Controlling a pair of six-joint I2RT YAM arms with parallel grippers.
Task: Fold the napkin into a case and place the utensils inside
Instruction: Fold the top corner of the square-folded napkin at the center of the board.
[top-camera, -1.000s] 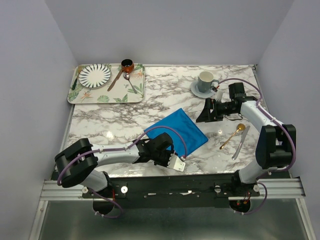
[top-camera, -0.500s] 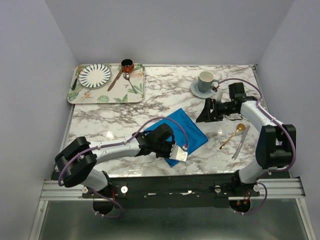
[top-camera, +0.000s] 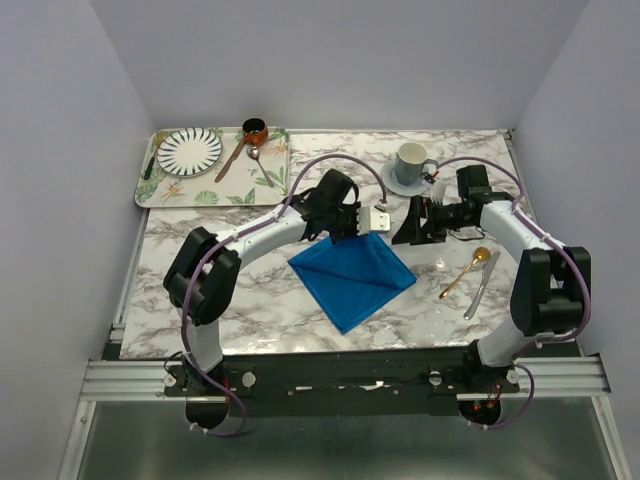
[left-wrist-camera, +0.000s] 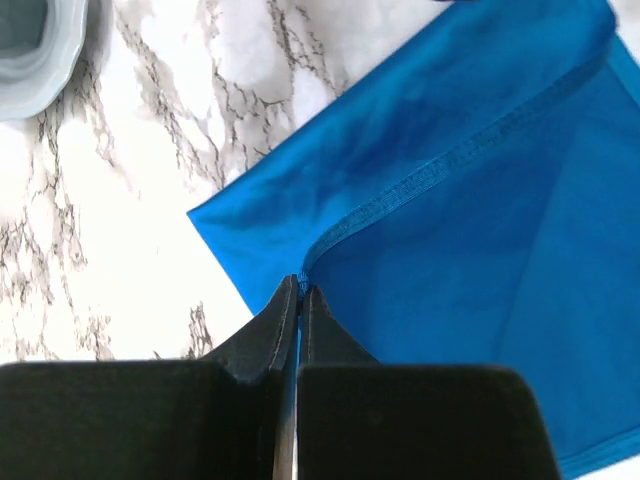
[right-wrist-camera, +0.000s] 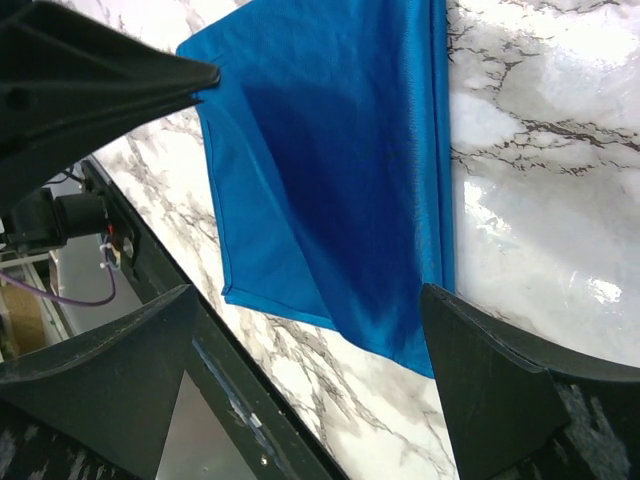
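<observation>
Blue napkin is found at the desk centre, now partly doubled over. 1 second ago it was spread flat as a diamond, with the left claw at its near corner and the jaws not yet fully closed. Since then that corner has been gripped and carried across to the far side. A hemmed edge is now seen lying over a lower layer in the left wrist view. The carried corner is brought close to the far corner of the lower layer but is not lined up with it. The upper layer is still lifted at the carried corner.

This is judged to be the 1st fold of the case, still in hand. No narrow pouch is formed yet and the fold has not been released.

Left claw: jaws pressed together, with the napkin hem pinched right at the fingertips and nothing else touched.

Right claw: spread wide, nothing held, hung just off the napkin's far right edge and unmoved over the last second.

The 2 utensils, a gold spoon and a silver knife, are left side by side on the desk to the right of the napkin. They are apart from it, untouched, in the same place as before.
</observation>
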